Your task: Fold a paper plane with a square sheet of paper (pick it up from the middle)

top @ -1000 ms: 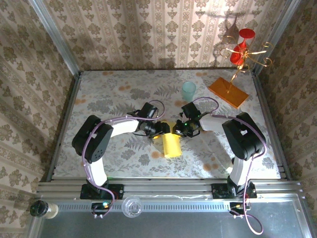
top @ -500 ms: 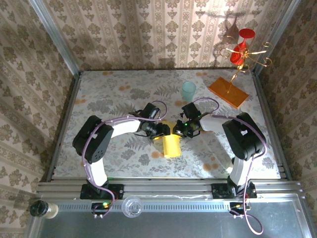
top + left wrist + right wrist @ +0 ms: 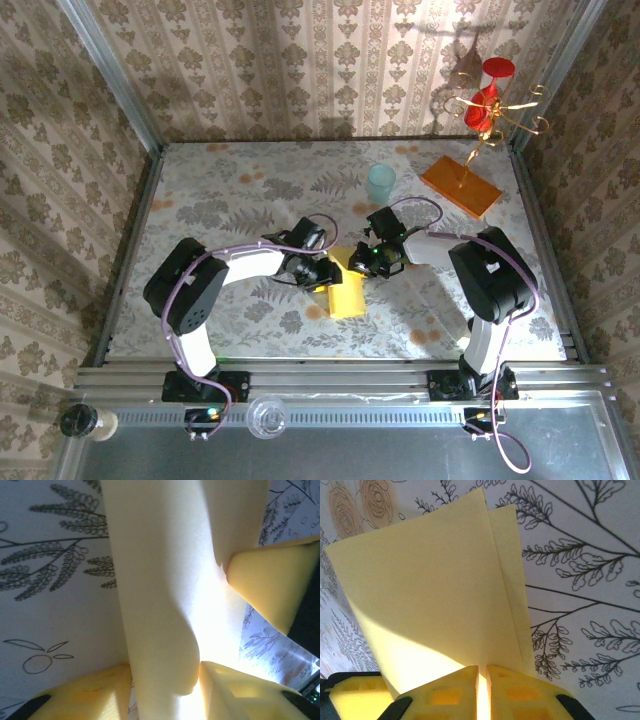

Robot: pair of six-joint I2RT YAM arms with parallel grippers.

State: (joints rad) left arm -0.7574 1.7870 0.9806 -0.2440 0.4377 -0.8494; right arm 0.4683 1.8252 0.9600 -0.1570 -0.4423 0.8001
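The right gripper (image 3: 482,670) is clamped on the near edge of the folded paper (image 3: 435,590), which fans away from it over the table (image 3: 580,555). The left gripper (image 3: 165,667) straddles a bulging fold of the same paper, but I cannot tell whether it pinches. The paper sits mid-table between the two grippers.

We see pale yellow paper (image 3: 348,292), a counter (image 3: 220,190) printed with grey ferns and tan roses, a pale teal cup (image 3: 381,184), an orange slab (image 3: 460,187) and beige damask walls (image 3: 300,60).
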